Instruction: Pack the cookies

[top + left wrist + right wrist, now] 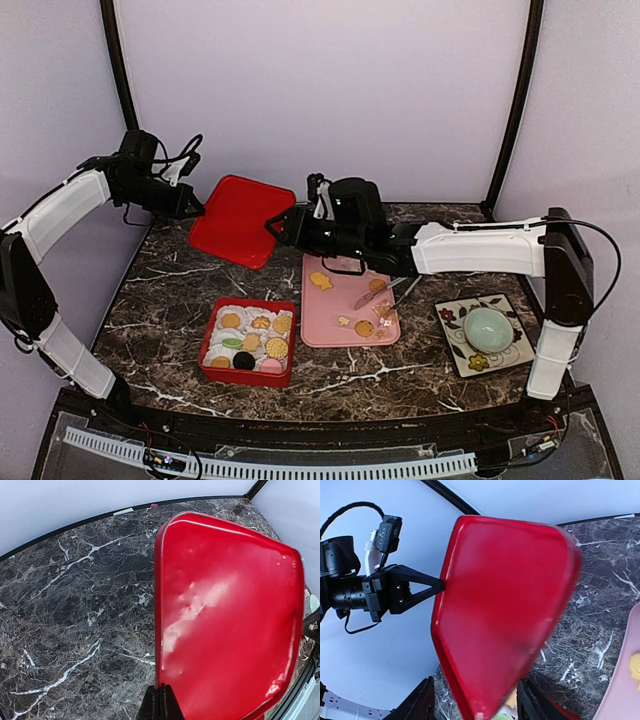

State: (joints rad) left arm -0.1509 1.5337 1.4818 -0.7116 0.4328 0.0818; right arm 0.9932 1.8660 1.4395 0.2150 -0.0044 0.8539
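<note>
The left tool (159,695) is pressed together on the rim of the red lid (235,220), pinching it at its left edge and holding it tilted above the far left part of the worktop (170,290). The right tool (476,681) has its fingers spread on either side of the lid's opposite corner. From the right wrist view they look just clear of the plastic, though that view is blurred. Toward the near edge, left of the middle, stands the red box (245,376) with most of the cookies (250,338) laid inside in paper cups. A few more, a fish-shaped one (320,281) among them, lie on the pink tray (335,305) in the middle of the worktop. The step in hand looks like bringing the lid over to shut the box, with the right tool about to share or take over the hold. Next, those fingers need to seat squarely on the thin rim. The lid must then be levelled, lined up with the box corners and lowered, though the cookies on the tray suggest the filling may not be finished.
</note>
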